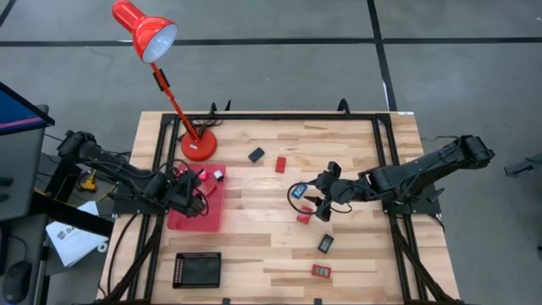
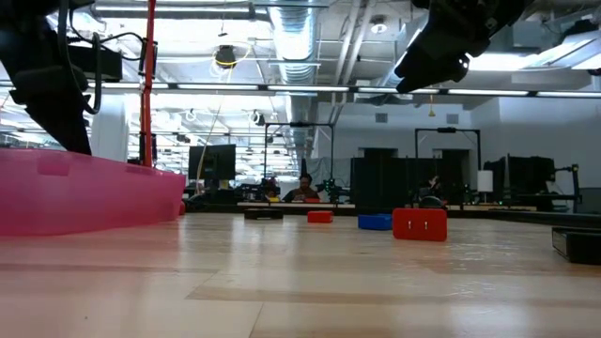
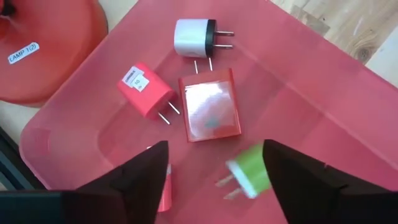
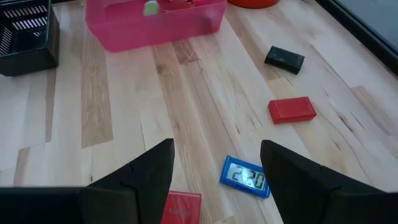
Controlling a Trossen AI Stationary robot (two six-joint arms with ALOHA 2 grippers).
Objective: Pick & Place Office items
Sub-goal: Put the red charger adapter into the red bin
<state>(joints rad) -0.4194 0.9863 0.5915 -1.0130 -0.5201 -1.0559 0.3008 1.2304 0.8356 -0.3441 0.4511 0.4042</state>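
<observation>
My left gripper hangs open over the red tray. In the tray lie a white plug piece, a red plug piece, a red square piece and a blurred green plug piece under the fingers. My right gripper hovers open above the table's middle, over a blue clock piece and a red piece. A red piece and a black piece lie farther off.
The red desk lamp stands on its base at the table's far left, beside the red tray. A black tray sits near the near left edge. A black piece and a red piece lie toward the near edge.
</observation>
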